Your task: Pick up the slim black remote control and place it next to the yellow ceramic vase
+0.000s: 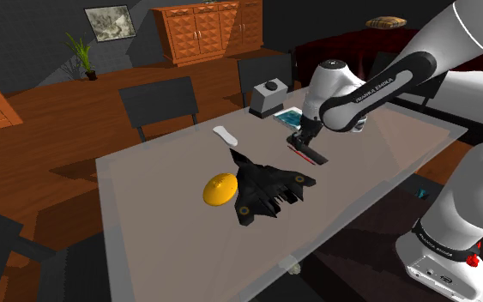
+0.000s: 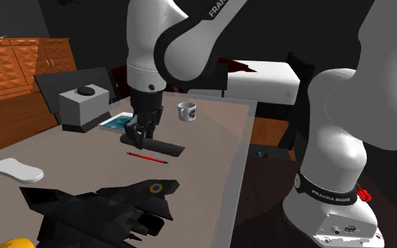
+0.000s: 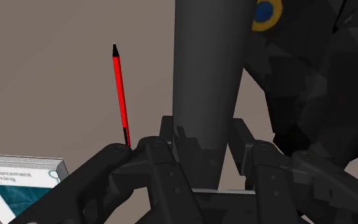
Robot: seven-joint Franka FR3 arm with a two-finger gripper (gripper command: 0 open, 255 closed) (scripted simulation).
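Grey-brown tabletop [image 1: 385, 163] lies below the slim black remote control [image 2: 163, 146], held in the air beside 1 thin red pen [image 2: 147, 157]. The black 2-finger gripper [image 2: 141, 137] clasps its end. Lift straight up first, clear the black model jet [image 1: 265, 189], then lower it beside the round yellow vase [image 1: 220, 189].

jaws clasping a dark slim remote [image 3: 206, 76], red pen [image 3: 120, 95] beside it, book [image 3: 18, 181] corner, black model jet [image 3: 317, 95]
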